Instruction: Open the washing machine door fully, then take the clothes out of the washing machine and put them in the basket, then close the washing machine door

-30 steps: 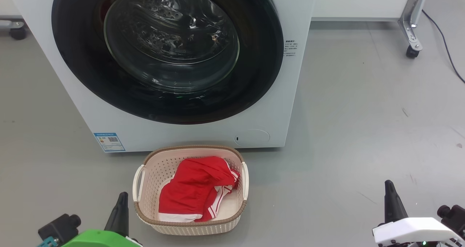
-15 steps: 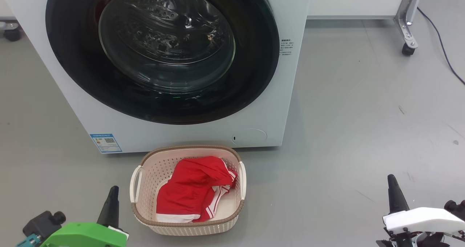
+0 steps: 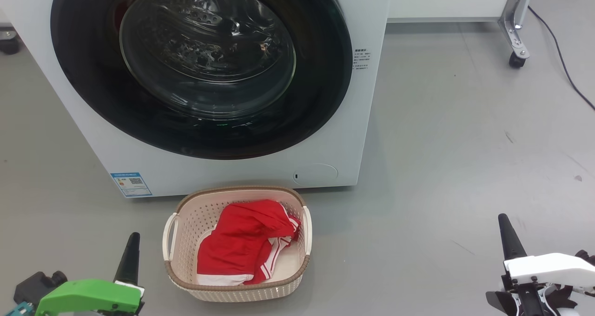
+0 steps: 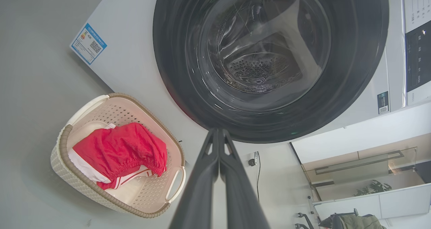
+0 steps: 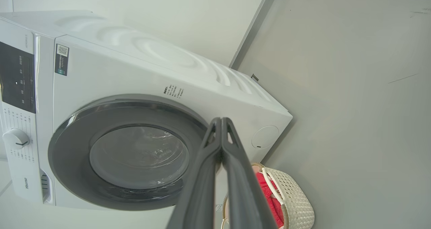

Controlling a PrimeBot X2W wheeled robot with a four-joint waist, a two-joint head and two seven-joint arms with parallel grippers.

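"Hisense" logo (image 5: 26,183) on the washing machine (image 5: 141,70).

Red clothes (image 3: 237,244) in basket (image 3: 237,290) before washing machine (image 3: 367,134)

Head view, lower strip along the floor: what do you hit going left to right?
left gripper, shut → basket with the clothes inside it → bare grey floor → right gripper, shut
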